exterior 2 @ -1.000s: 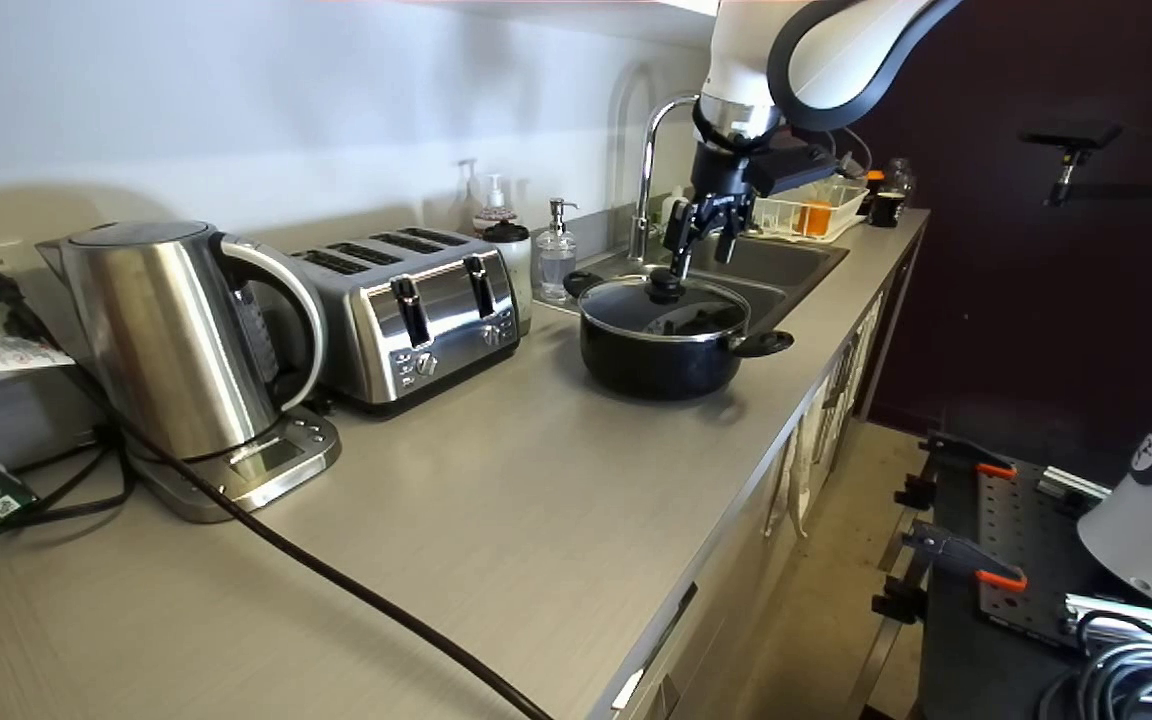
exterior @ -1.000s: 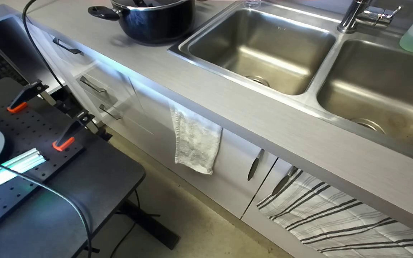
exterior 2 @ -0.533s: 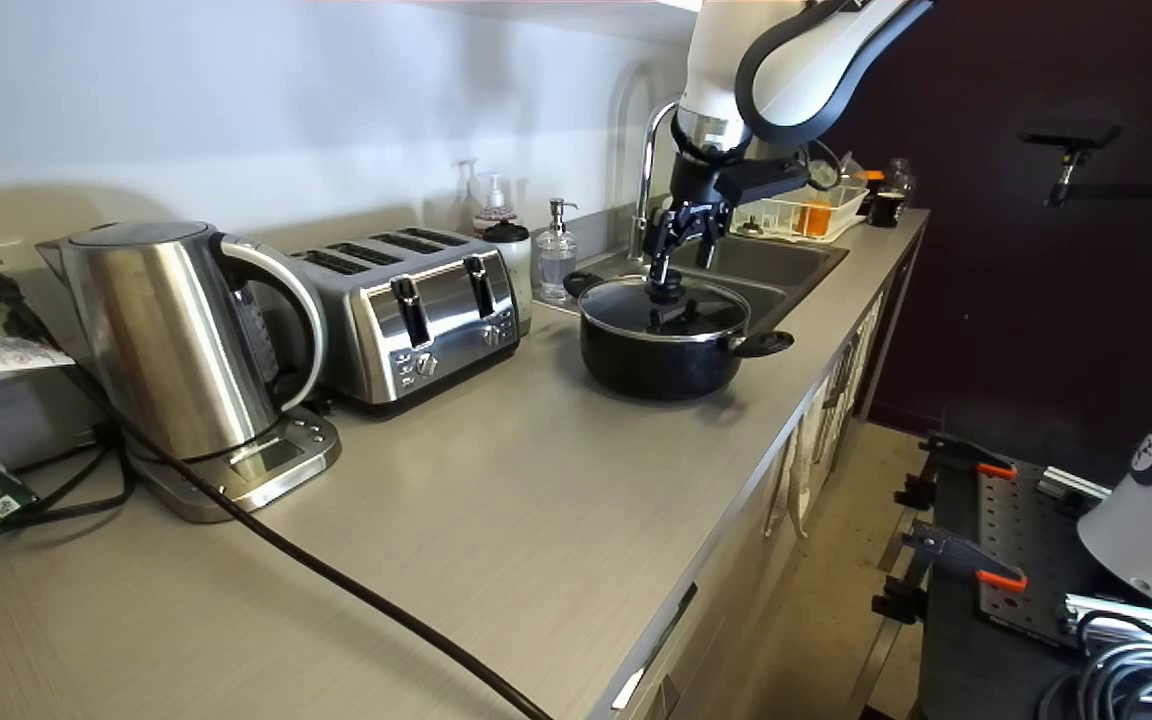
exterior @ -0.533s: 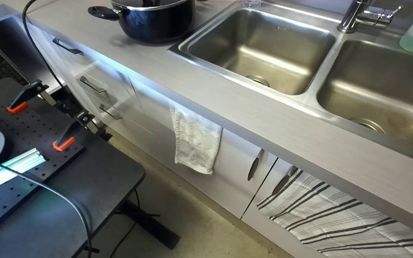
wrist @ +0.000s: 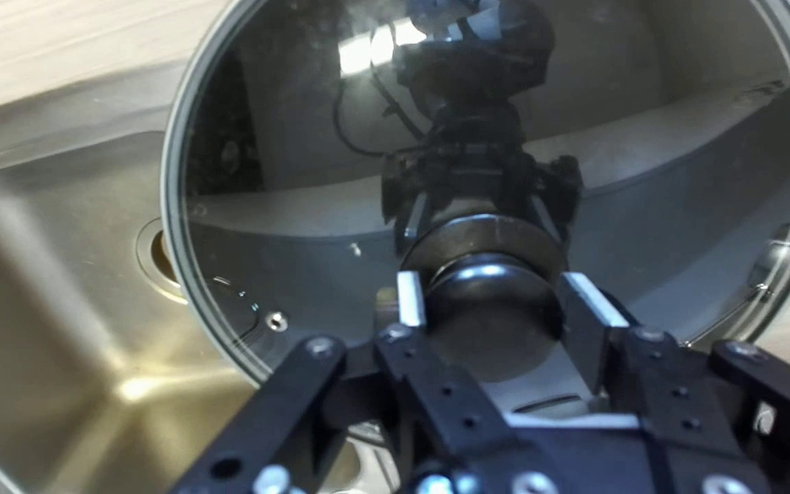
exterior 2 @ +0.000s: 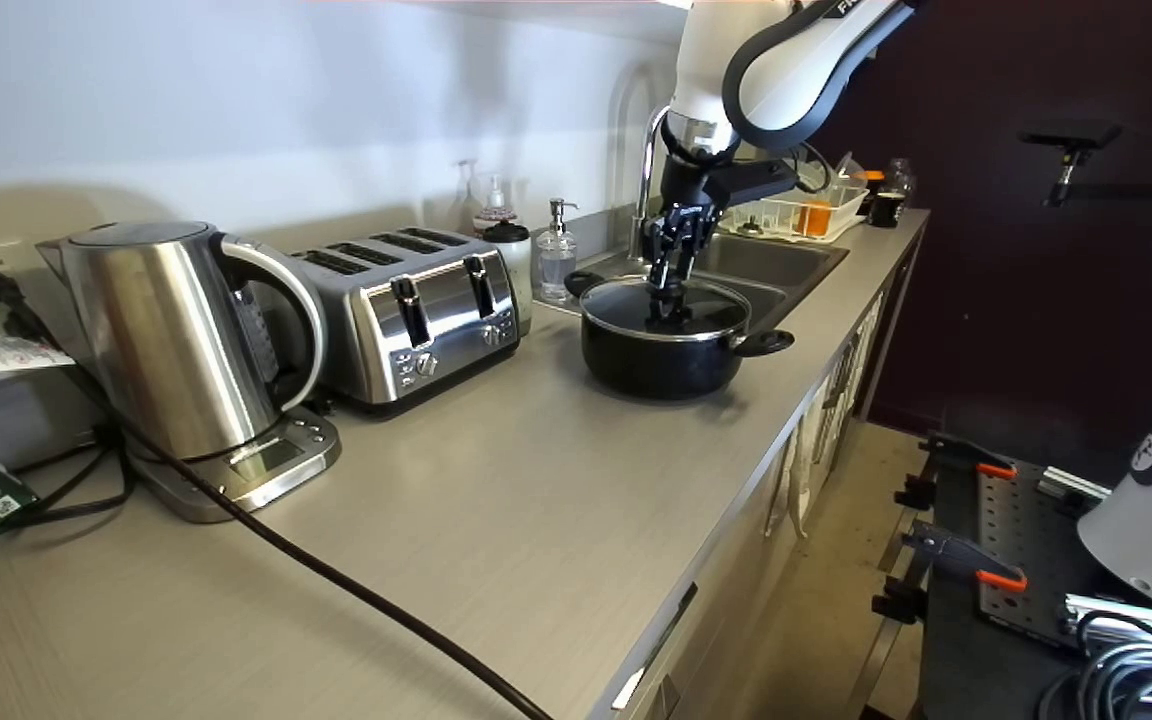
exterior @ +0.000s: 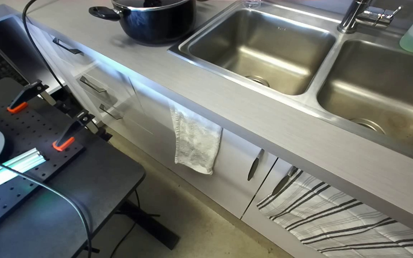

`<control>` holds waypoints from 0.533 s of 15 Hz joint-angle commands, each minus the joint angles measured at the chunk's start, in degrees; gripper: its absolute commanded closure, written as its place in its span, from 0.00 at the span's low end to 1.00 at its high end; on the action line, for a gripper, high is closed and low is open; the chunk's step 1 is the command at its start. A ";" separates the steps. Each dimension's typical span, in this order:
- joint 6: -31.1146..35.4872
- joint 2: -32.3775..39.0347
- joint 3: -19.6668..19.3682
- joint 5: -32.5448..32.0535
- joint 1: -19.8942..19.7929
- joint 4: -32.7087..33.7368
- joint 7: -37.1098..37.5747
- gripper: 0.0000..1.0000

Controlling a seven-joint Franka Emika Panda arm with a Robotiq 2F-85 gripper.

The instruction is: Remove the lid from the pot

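Note:
The dark pot (exterior 2: 661,366) stands on the counter beside the sink, its black side handle (exterior: 104,13) jutting out in both exterior views. Its round glass lid (exterior 2: 616,302) lies level on top, the silvery rim seated on the pot. In the wrist view the lid (wrist: 649,130) fills much of the picture, with a black round knob (wrist: 491,319) at its centre. My gripper (wrist: 498,300) has come down over that knob. One finger sits on each side, seemingly touching it, so the jaws are shut on the knob. In an exterior view the gripper (exterior 2: 668,282) points straight down.
Steel sink basins (exterior: 264,53) adjoin the pot, with a tall faucet (exterior 2: 649,180) behind. A soap dispenser (exterior 2: 556,250), a toaster (exterior 2: 406,310) and a kettle (exterior 2: 166,340) line the wall. A black cable (exterior 2: 356,590) crosses the counter.
The gripper has moved left and down onto the lid's knob. Its fingers, wide apart before, have come together on it. The pot has shifted very slightly.

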 commanded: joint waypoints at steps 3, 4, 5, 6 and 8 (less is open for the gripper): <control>1.31 0.71 -1.41 -0.88 1.45 0.62 1.13 0.75; 1.32 0.49 -1.40 -0.70 1.51 0.48 0.97 0.75; 1.42 -0.16 -1.32 -0.57 1.60 0.03 0.77 0.75; 1.48 -0.86 -1.26 -0.57 1.70 -0.42 0.69 0.75; 1.53 -3.34 -1.07 -0.99 2.03 -1.91 0.73 0.75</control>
